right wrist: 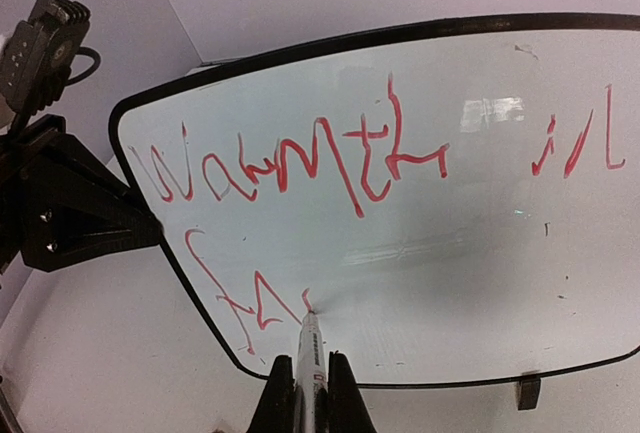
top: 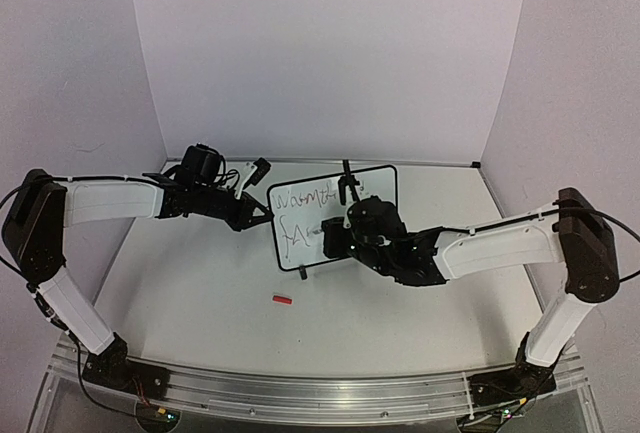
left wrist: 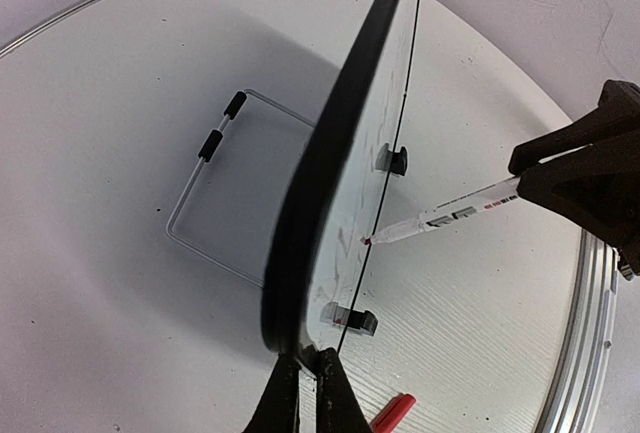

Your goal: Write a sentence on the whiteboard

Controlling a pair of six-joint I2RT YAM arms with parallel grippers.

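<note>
The whiteboard (top: 378, 185) stands upright mid-table, its black-framed white face (right wrist: 470, 253) toward my right arm. My left gripper (top: 262, 211) is shut on its left edge, which shows edgewise (left wrist: 325, 163) above the pinching jaws (left wrist: 308, 378). The sentence (right wrist: 300, 158) is red handwriting: an upper line reading roughly "Warmth in", and below it "fa" plus a short fresh stroke. My right gripper (right wrist: 308, 378) is shut on a white marker (right wrist: 309, 348), whose red tip touches the board's lower left. That marker (left wrist: 450, 218) also shows from the side.
A red marker cap (top: 282, 300) lies on the table in front of the board, near my left gripper (left wrist: 392, 413). A wire stand (left wrist: 215, 203) lies flat behind the board. Two black clip feet (left wrist: 397, 161) sit on the bottom edge. Walls enclose the table.
</note>
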